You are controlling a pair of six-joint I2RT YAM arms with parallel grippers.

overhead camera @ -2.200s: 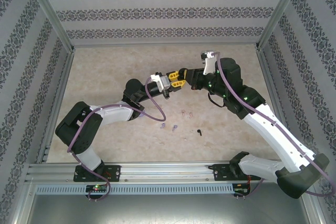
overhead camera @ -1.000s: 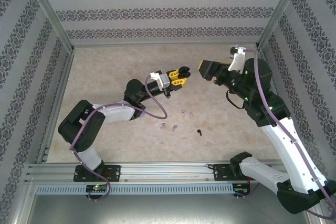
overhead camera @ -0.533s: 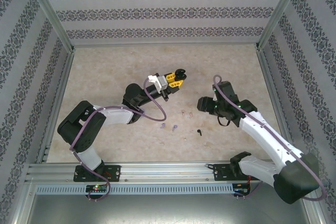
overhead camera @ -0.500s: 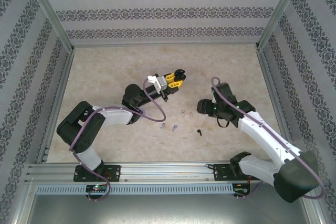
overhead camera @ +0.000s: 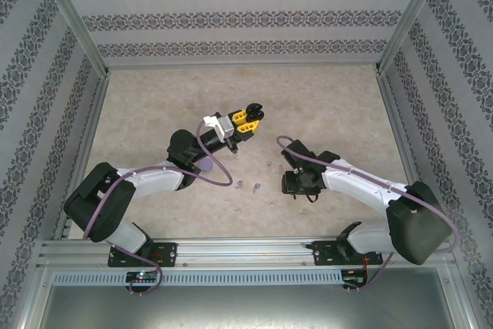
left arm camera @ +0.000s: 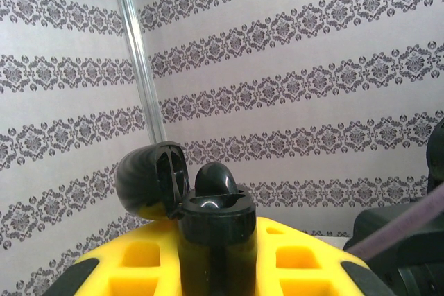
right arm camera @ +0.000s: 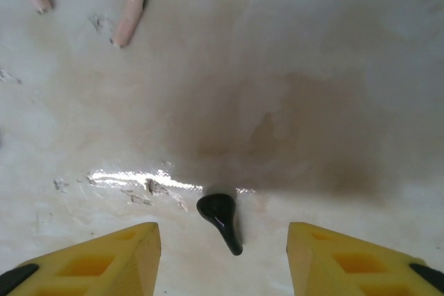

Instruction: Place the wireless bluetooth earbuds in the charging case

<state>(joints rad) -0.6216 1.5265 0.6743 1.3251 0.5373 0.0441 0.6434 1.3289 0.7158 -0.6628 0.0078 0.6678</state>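
Right tool [right arm camera: 222,260]: pointed down, low over the tabletop [right arm camera: 312,67], jaws part-way apart, nothing gripped. Its yellow fingers [right arm camera: 104,261] sit at the bottom corners of the wrist view, one on either side of the black earbud [right arm camera: 220,218]. This earbud lies flat on the tabletop in the gap, bulb end further from the tool and stem angled toward the lower right of the view. Bare surface shows on both sides of it, so neither finger touches it. Pink earbuds [right arm camera: 128,5] lie at the top left of the same view, well apart from the black one, with one of the pair cut by the frame edge.

Top view: right tool [overhead camera: 291,184] is near the middle of the tabletop [overhead camera: 154,105], its arm stretched low from the right base. Purple earbuds [overhead camera: 256,186] lie on the surface to its left, apart from it. Two pink earbuds lie just beyond them.

Left tool [overhead camera: 248,115]: further back and to the left of the right one, clamped on the black charging case [left arm camera: 215,216]. The case sits between the yellow fingers [left arm camera: 139,261], aimed at the patterned wall [left arm camera: 312,67]. Its lid [left arm camera: 149,178] is flipped open to the left. A rounded black shape rises behind the case body; cannot tell whether it is an earbud or part of the case.
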